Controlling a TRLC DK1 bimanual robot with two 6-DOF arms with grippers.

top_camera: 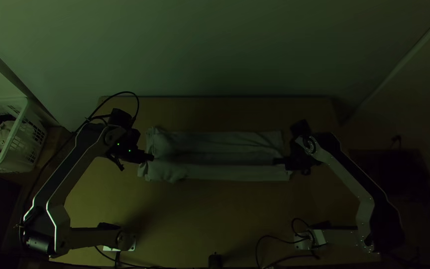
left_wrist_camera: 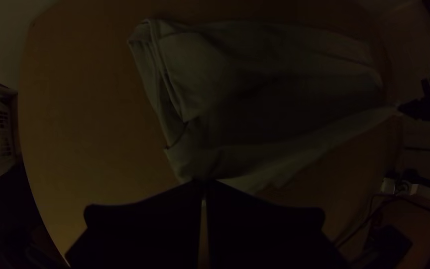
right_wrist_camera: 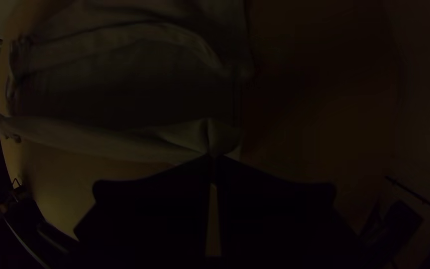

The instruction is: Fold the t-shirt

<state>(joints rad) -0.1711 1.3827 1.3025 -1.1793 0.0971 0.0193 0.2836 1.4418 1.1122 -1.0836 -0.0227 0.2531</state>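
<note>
The pale t-shirt [top_camera: 215,155] lies in a long folded strip across the table, with lengthwise folds and a bunched left end. At its left end my left gripper [top_camera: 150,157] is shut on the cloth; in the left wrist view the left gripper [left_wrist_camera: 205,184] pinches the edge of the t-shirt [left_wrist_camera: 284,114]. My right gripper [top_camera: 277,161] holds the right end of the same near layer. In the right wrist view the right gripper [right_wrist_camera: 213,157] is shut on a gathered edge of the t-shirt [right_wrist_camera: 100,94], which stretches taut toward the other arm.
A white basket [top_camera: 26,144] with cloth inside stands left of the table [top_camera: 215,214]. Black cables lie near both arm bases, and a small dark object [top_camera: 215,260] sits at the near edge. A pale wall rises behind the far edge.
</note>
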